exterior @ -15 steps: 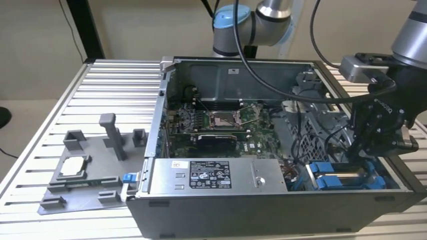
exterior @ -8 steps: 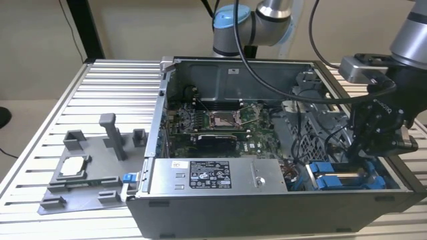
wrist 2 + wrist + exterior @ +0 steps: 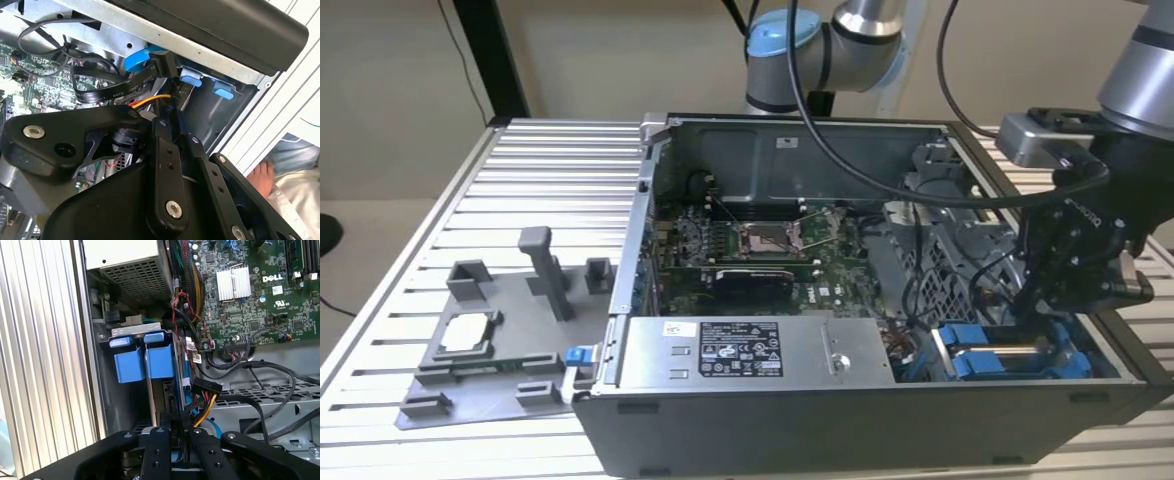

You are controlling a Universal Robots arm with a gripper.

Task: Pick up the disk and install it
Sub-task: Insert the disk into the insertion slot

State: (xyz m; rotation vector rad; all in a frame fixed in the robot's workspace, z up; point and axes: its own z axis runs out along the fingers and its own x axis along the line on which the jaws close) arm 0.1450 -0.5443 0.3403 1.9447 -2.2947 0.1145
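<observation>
At lower right of the exterior view, the black end effector (image 3: 1041, 318), pressed together, hovers just over the blue-bracketed silver metal disk (image 3: 1011, 354).

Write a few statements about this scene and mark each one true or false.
1. The case stands open on the table. True.
2. A chip lies on the grey fixture. True.
3. The gripper hangs over the fixture. False: it is down inside the case, at the exterior view's right.
4. The disk lies on the table. False: it sits in the case, framed by the blue bracket.
</observation>
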